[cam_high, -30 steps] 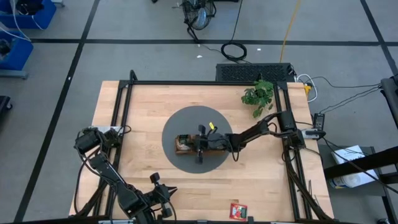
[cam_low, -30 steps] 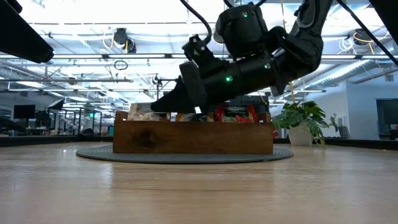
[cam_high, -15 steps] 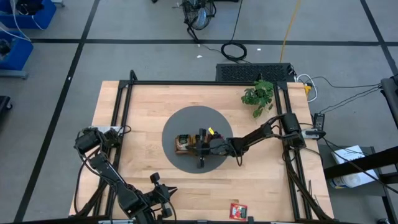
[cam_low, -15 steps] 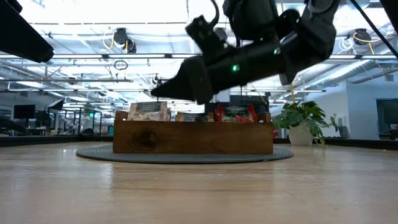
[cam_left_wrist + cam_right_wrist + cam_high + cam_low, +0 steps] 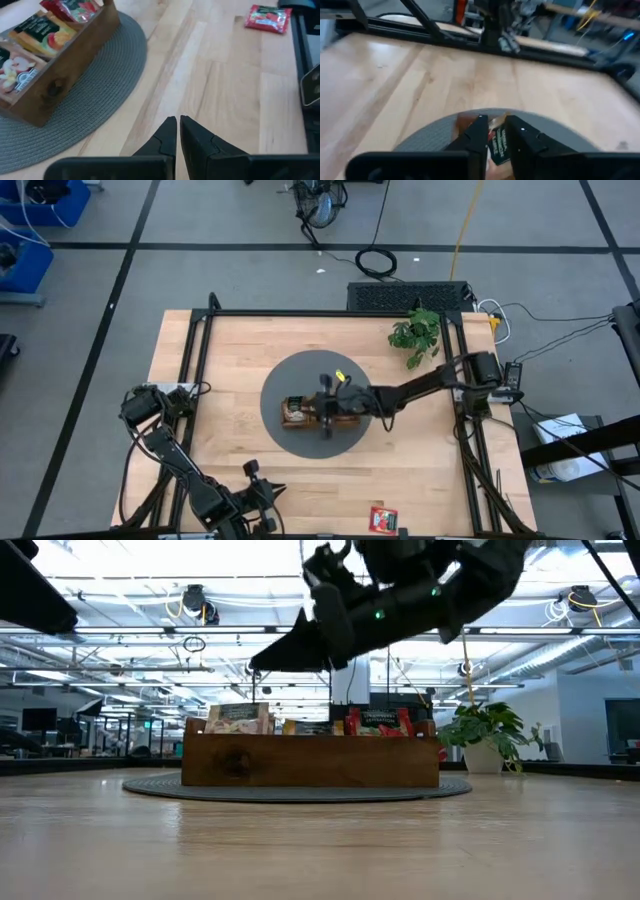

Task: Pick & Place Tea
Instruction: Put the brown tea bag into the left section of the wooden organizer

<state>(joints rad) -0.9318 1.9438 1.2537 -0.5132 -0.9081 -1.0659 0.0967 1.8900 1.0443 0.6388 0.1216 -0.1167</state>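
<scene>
Tray already holds most tea packets. One red packet left near table edge. Right gripper above tray, fingers slightly apart, grip unclear. Left gripper closed, empty, parked.

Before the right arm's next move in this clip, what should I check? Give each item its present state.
1. Right gripper clear above the wooden tray: ok, the low view shows it well above the rim.
2. Right gripper empty: cannot tell; its fingers stand slightly apart, with a dark packet showing between them that may lie in the tray beyond.
3. Packets upright in the tray: ok.
4. Tray seated on the grey round mat: ok.
5. Stray red tea packet near the table's front edge still to be picked: not ok, it lies outside the tray.
6. Left gripper parked and shut, empty: ok.
</scene>
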